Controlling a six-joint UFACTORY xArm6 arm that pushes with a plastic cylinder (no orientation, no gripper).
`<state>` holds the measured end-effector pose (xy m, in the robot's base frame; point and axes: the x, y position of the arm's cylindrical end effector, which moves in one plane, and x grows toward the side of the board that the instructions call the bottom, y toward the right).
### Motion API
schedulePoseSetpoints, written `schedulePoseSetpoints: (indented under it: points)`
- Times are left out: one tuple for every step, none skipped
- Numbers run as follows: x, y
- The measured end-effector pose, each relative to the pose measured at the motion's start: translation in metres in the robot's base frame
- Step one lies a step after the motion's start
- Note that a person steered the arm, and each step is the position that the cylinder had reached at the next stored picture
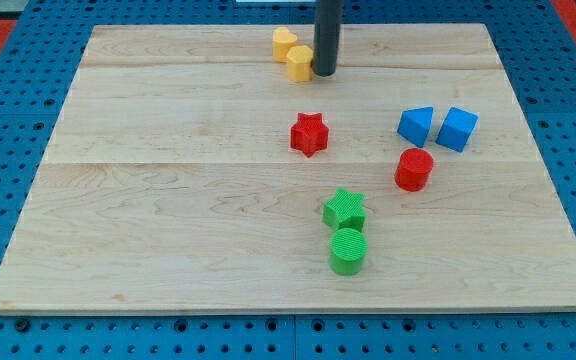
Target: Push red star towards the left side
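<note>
Stood upright as a straight dark rod, coming down from the view's top edge, a little right of centre. Upper part cut off by the frame, so no arm seen above it. My tip [324,74] rested low near the view's top, at the far part of the desk [168,230]. Showed no tilt to either side.

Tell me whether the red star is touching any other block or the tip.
Apart: the red star stands alone on bare board; my tip is toward the view's top, beside the yellow blocks.

A straight, dark grey rod — round, smooth, plain down to my tip [324,74].
</note>
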<state>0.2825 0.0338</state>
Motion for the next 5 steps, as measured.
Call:
schedulePoseSetpoints:
  points:
    - [0.0,-0.002]
    - [-0.006,-0.002]
    - [0.0,-0.001]
    - [0.038,0.008]
    - [0.064,0.036]
